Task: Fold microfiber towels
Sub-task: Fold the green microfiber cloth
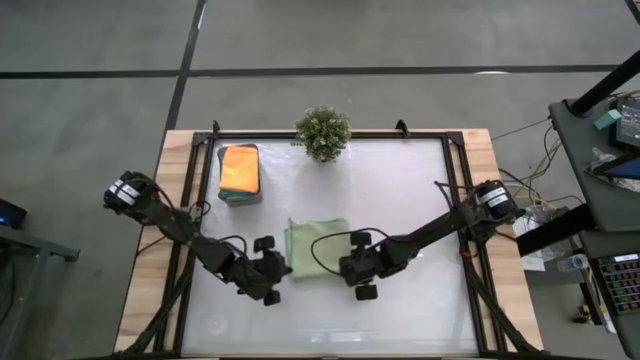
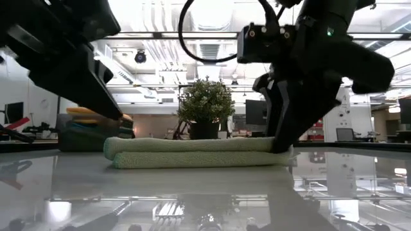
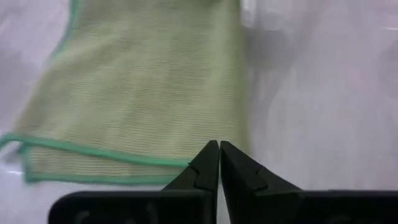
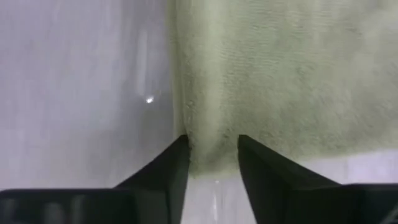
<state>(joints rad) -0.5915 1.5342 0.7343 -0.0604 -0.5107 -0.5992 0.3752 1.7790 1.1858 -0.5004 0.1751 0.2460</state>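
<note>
Glossy white counter (image 1: 400, 200) offers little friction, so my right jaws (image 4: 212, 152), parted at the folded sage-green towel (image 1: 318, 246), could drag its edge open; my left jaws (image 3: 219, 163) sit pressed together beside it.

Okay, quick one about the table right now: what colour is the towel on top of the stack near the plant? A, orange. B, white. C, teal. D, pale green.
A: in the high view the top towel of the stack beside the plant is bright orange, while the pale green towel lies folded mid-table between the two hands.
</note>
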